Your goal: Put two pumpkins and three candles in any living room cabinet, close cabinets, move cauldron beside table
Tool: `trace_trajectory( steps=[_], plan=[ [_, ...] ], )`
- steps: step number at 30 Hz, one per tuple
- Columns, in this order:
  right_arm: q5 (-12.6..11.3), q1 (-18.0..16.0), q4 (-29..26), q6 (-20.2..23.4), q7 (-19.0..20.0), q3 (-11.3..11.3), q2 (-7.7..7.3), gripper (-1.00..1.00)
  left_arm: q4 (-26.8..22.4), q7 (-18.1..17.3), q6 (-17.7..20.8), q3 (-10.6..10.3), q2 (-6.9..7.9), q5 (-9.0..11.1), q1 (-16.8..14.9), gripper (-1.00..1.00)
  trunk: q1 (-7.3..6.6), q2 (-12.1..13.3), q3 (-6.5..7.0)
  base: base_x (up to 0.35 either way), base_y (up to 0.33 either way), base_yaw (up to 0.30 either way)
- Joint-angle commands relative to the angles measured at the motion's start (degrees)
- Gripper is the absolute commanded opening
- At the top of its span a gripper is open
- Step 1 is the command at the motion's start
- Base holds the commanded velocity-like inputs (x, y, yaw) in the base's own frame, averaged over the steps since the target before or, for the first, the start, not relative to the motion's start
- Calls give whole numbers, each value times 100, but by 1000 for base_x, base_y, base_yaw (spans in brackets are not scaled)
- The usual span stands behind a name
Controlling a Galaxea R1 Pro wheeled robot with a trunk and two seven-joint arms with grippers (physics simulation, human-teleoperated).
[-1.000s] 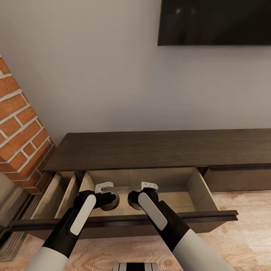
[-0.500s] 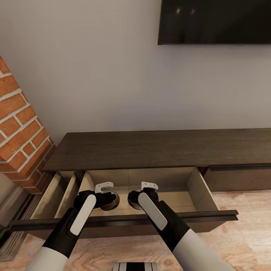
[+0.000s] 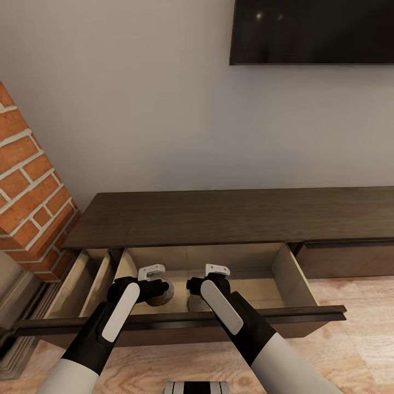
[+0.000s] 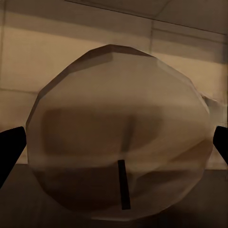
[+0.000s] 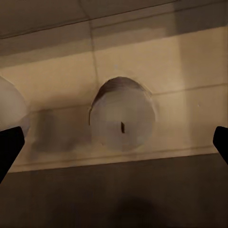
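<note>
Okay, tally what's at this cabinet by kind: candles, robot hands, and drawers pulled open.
Candles: 2
Hands: 2, left hand and right hand
Open drawers: 2
Total: 6

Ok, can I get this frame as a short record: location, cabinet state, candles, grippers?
location: in front of the cabinet, brick fireplace to its left, dark screen on the wall above
cabinet state: middle drawer pulled out; left drawer also out
left candle: close below the left gripper, over the middle drawer; contact cannot be told
right candle: in the middle drawer, clear of the right gripper
grippers: both open, fingers spread wide
pumpkins, cauldron: not placed from these views
</note>
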Motion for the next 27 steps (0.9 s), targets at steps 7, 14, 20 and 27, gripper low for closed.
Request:
trace_trajectory(
  steps=[7,14,20,27],
  plan=[
    [-34,-5,-5,20,-47,6,0,100,-4,58,13,5,1,63,-3,100,-1,-2,-5,0,0,0],
    [-34,-5,-5,20,-46,6,0,100,-6,54,13,9,1,62,-3,100,-1,-2,-5,0,0,0],
    [-36,-5,-5,19,-39,6,0,100,-6,57,13,1,1,62,-3,100,-17,6,128,0,0,0],
    [-42,-5,-5,17,-43,6,0,100,-2,61,21,-8,-7,69,-3,100,-35,15,283,0,0,0]
  ],
)
